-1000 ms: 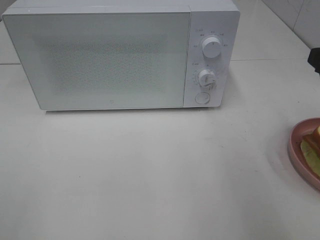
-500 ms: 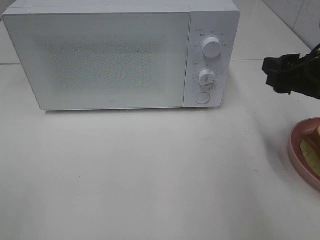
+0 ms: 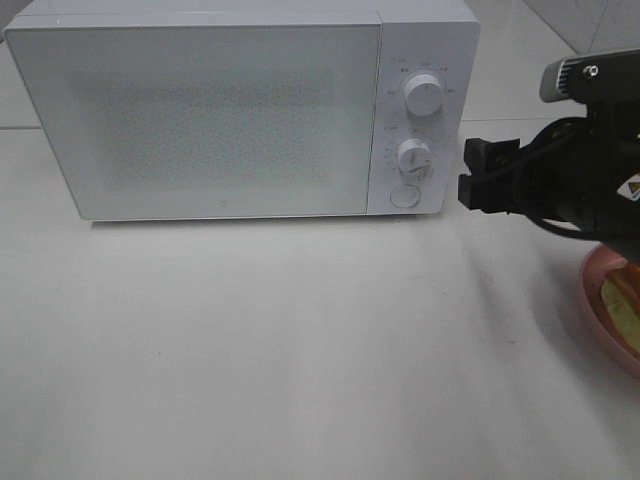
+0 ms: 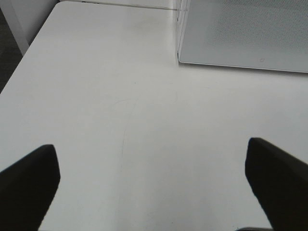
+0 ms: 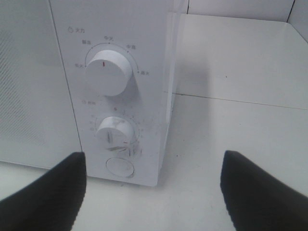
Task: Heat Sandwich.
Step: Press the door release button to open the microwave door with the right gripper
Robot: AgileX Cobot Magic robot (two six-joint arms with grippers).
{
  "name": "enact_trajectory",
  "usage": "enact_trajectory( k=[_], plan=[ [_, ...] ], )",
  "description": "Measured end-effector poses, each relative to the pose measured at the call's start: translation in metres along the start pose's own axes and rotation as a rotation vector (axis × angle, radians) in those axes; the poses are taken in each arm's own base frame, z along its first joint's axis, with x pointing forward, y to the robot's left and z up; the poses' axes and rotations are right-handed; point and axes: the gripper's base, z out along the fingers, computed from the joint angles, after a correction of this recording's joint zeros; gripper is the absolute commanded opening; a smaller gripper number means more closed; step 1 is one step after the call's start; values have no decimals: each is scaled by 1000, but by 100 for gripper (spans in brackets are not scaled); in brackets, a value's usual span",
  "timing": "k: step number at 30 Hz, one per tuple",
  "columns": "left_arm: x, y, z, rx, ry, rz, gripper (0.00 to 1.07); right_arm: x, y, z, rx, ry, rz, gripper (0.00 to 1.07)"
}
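Note:
The sandwich [image 3: 624,301] lies on a pink plate [image 3: 590,290] at the right edge of the exterior view, partly cut off by the frame and by my right arm above it. My right gripper [image 3: 478,176] hovers just right of the white microwave [image 3: 220,110], open and empty. In the right wrist view its fingers [image 5: 45,192] frame the control panel with an upper knob [image 5: 107,70], a lower knob [image 5: 113,133] and a round button [image 5: 119,168]. The microwave door is closed. My left gripper [image 4: 154,187] is open over bare table near the microwave's front corner [image 4: 180,57].
The microwave stands at the back of the white table [image 3: 300,340]. A tiled wall [image 3: 600,25] rises at the back right. In the left wrist view the table's edge [image 4: 29,48] drops off to a dark floor.
My right arm has come in from the right edge and moved left, from beside the plate toward the microwave's control panel. The microwave and plate have not moved.

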Motion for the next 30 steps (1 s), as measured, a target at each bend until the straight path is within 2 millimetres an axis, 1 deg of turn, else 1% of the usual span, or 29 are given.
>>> enact_trajectory(
  k=[2,4,8,15,18,19,21,30],
  plan=[
    [0,0,0,0,0,0,100,9,4,-2,7,1,-8,75],
    [0,0,0,0,0,0,100,12,5,-3,10,3,-8,75],
    [0,0,0,0,0,0,100,27,10,-9,15,17,-21,75],
    [0,0,0,0,0,0,100,34,20,-11,9,14,-34,75],
    [0,0,0,0,0,0,100,43,30,-11,-17,31,-62,75],
    [0,0,0,0,0,0,100,43,30,-11,-17,31,-62,75],
    [0,0,0,0,0,0,100,49,35,-9,-33,56,-63,75],
    [0,0,0,0,0,0,100,50,35,-8,-22,46,39,75]
  ],
)
